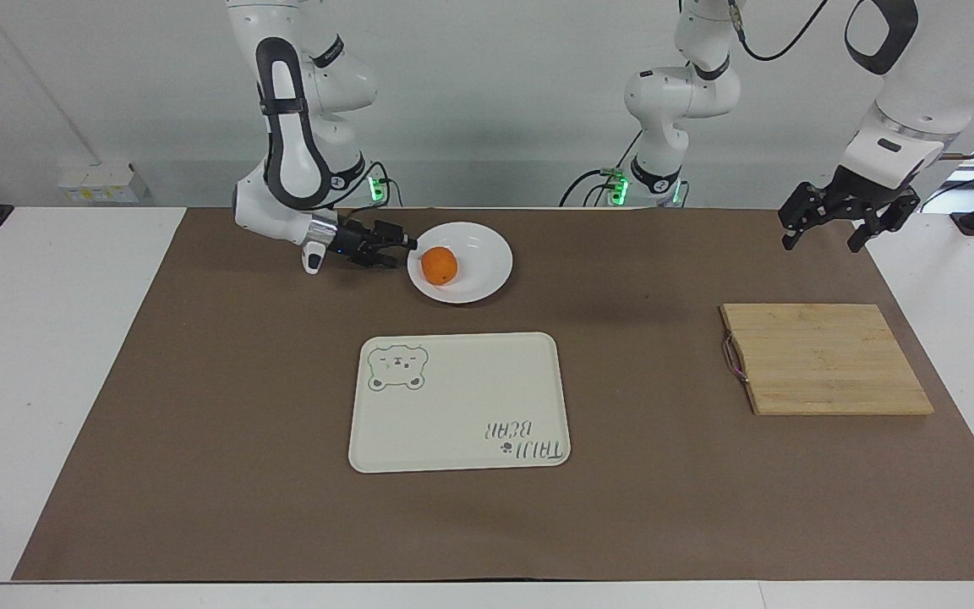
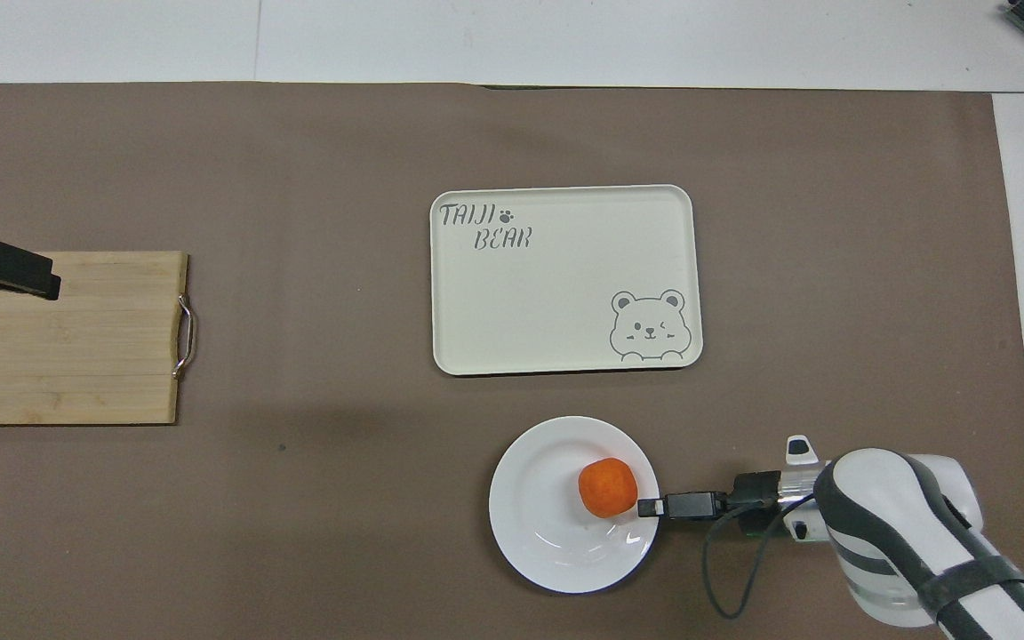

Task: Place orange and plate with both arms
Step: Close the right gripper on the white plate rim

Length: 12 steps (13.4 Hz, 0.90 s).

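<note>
Right end effector (image 1: 398, 251) at plate (image 1: 478, 279) rim, grip unclear; left end effector (image 1: 844, 227) wide apart.
Orange (image 1: 439, 265) sits in plate; tray (image 1: 462, 406) at its 12 o'clock on brown counter (image 1: 199, 423).

a cream tray (image 1: 459, 402) printed with a bear lay on the brown mat (image 1: 199, 423), while a bamboo cutting board (image 1: 825, 359) sat well apart toward the left arm's end.
</note>
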Each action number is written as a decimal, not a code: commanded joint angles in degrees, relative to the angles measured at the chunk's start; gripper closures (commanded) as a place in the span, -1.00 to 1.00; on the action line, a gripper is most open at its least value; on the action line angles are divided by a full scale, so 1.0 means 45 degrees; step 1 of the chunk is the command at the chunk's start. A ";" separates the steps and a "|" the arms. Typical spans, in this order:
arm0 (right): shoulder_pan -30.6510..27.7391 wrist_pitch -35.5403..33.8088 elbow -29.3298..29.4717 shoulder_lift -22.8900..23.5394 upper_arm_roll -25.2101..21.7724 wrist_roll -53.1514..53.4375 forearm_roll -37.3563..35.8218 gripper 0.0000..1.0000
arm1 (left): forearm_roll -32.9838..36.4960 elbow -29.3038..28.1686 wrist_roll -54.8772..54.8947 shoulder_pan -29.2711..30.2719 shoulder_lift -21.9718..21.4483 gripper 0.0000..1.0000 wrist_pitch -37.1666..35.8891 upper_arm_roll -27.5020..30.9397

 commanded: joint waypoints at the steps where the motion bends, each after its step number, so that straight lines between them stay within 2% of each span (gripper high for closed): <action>1: 0.0005 0.0264 -0.0223 -0.0173 -0.0008 -0.0055 0.0423 0.52 | 0.0004 -0.0279 -0.0050 0.0096 -0.0331 -1.00 -0.0050 -0.0083; 2: 0.0024 0.0283 -0.0223 -0.0173 -0.0008 0.0083 0.0423 0.80 | 0.0004 -0.0278 -0.0050 0.0096 -0.0331 -1.00 -0.0049 -0.0083; 4: 0.0025 0.0361 -0.0223 -0.0134 0.0011 0.0085 0.0423 1.00 | 0.0004 -0.0278 -0.0050 0.0096 -0.0331 -1.00 -0.0088 -0.0083; 8: -0.0014 0.0284 -0.0107 -0.0017 -0.0008 -0.0089 0.0403 1.00 | 0.0004 -0.0278 -0.0050 0.0096 -0.0331 -1.00 -0.0088 -0.0083; 12: -0.0617 -0.0417 0.0633 0.0431 -0.0047 -0.1493 0.0384 1.00 | 0.0004 -0.0278 -0.0050 0.0096 -0.0331 -1.00 -0.0088 -0.0083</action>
